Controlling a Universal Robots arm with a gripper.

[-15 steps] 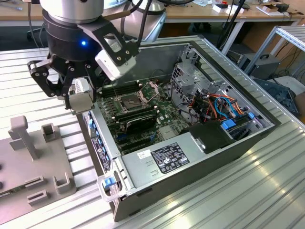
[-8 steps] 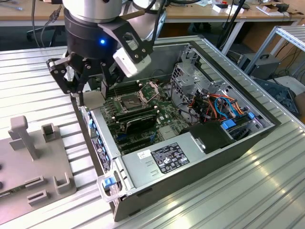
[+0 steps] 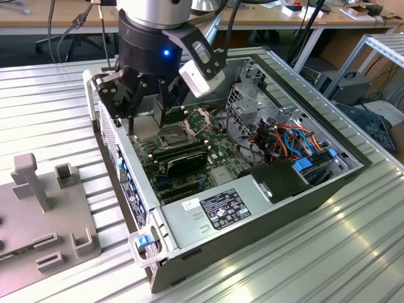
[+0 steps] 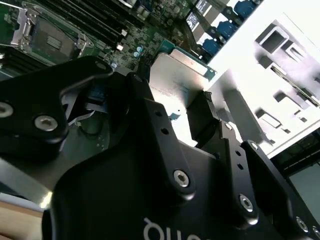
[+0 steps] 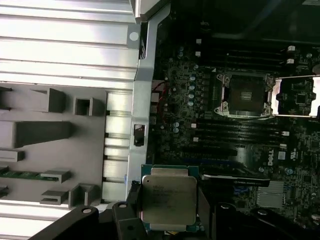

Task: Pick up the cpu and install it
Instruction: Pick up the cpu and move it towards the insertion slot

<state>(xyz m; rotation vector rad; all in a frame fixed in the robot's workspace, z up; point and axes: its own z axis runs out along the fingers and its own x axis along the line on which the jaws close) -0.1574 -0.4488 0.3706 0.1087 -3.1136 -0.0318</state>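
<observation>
Gripper (image 3: 150, 112) of the lone arm is pinching the cpu (image 5: 169, 200) by its edges, black fingers (image 4: 200, 119) pressing in on opposite sides of the chip, whose dull silver lid and green border are showing in both wrist views. Chip is hanging in the air above the green motherboard (image 5: 180, 85) inside the open computer case (image 3: 284, 214), close to the case's side wall and well apart from the socket (image 5: 245, 95), which is lying bare with its metal retention frame (image 5: 296, 97) swung open beside it (the cpu is not yet seated). Long dark memory slots (image 5: 235, 132) are running along both sides of the socket. In the exterior view, the arm is hanging over the end of the case toward that view's left, a blue light (image 3: 166, 53) glowing on its black body, while the grey power supply (image 3: 218, 211) is sitting at the near end and orange and blue cables (image 3: 297, 142) are bunching toward that view's right. Case is resting on a ribbed aluminium table (image 3: 328, 265), with a grey fixture plate (image 3: 38, 214) lying just beside it on the exterior view's left; wooden desks (image 3: 63, 16) are standing in the background.
</observation>
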